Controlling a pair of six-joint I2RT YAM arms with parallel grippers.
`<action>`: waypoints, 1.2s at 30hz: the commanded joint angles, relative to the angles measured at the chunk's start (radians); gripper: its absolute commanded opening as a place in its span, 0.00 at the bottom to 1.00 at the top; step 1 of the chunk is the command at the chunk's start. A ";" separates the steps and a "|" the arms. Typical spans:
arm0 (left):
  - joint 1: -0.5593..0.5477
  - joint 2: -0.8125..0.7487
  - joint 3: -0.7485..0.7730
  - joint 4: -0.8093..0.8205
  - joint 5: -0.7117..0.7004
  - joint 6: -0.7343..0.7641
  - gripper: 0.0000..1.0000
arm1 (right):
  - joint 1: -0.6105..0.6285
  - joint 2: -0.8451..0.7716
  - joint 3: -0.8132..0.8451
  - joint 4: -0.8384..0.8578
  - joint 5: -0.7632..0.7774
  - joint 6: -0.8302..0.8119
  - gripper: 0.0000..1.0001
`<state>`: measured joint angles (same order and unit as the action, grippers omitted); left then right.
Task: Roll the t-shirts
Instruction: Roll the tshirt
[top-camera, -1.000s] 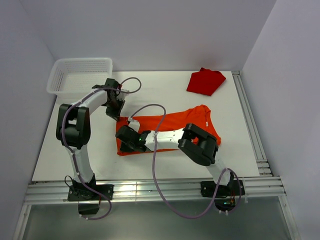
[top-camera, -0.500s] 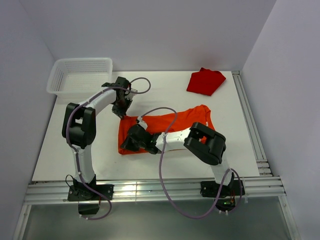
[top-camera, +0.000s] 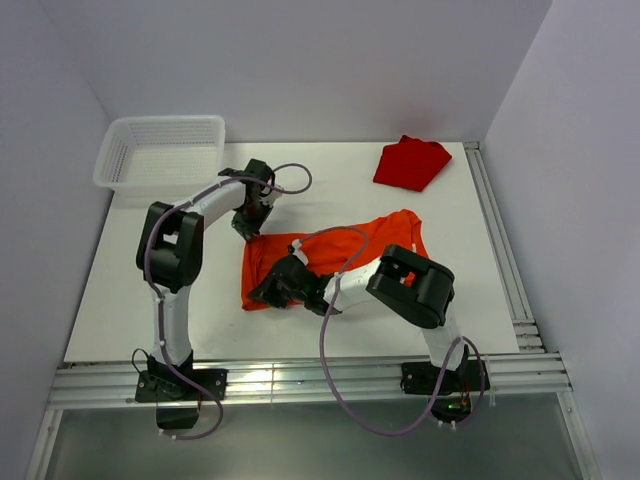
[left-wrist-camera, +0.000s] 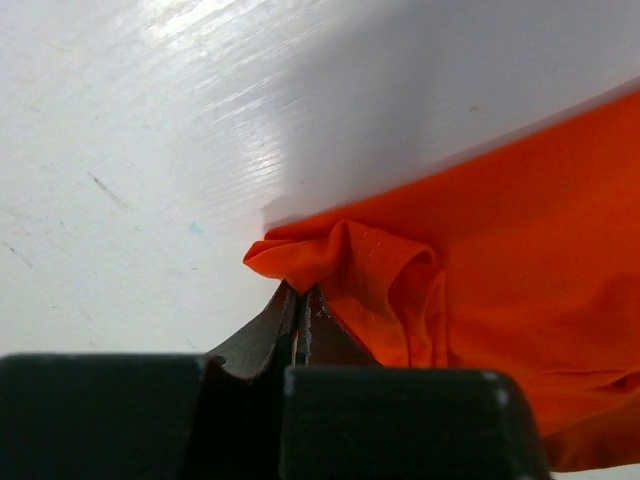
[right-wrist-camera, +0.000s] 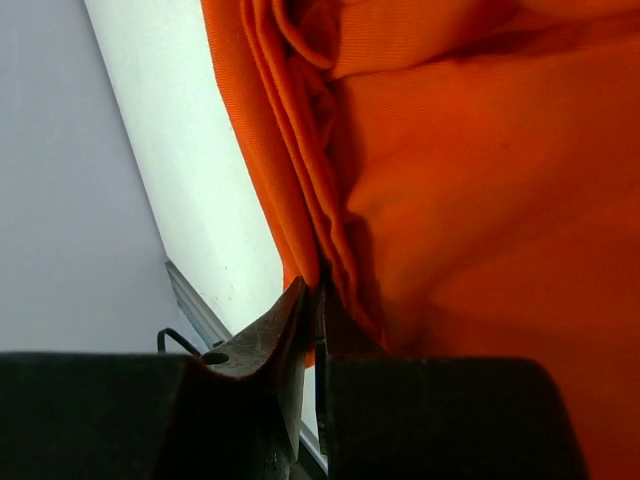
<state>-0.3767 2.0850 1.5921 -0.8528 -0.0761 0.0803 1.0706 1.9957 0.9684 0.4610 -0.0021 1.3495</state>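
Near the basket (top-camera: 112, 155), left end effector (left-wrist-camera: 298, 295) and right end effector (right-wrist-camera: 312, 290) (both closed) pinch the orange t-shirt (top-camera: 385, 235).

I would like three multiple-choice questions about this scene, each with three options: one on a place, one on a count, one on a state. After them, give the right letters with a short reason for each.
1. Where on the table does the white basket stand?
A. At the far left corner
B. At the near right corner
C. In the middle

2. How many t-shirts lie on the table?
A. One
B. Two
C. Four

3. What is the state of the left gripper?
A. Open above the basket
B. Shut on nothing
C. Shut on the orange t-shirt

Answers:
1 A: the top view shows the basket at the far left.
2 B: an orange one lies in the middle and a red t-shirt at the far right.
3 C: the left wrist view shows its fingers closed on a bunched corner of orange cloth.
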 joint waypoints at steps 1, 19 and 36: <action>-0.014 0.001 0.057 0.060 -0.040 -0.022 0.00 | 0.005 -0.060 -0.040 0.060 -0.033 0.040 0.09; -0.025 -0.051 0.037 0.069 -0.108 0.016 0.00 | 0.003 -0.087 -0.069 0.103 -0.024 0.053 0.08; 0.015 -0.091 0.014 0.047 -0.151 0.052 0.00 | 0.014 -0.054 0.026 0.059 -0.044 0.028 0.06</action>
<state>-0.3717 2.0407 1.5745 -0.8547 -0.1822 0.1150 1.0660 1.9656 0.9649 0.5304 -0.0086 1.3926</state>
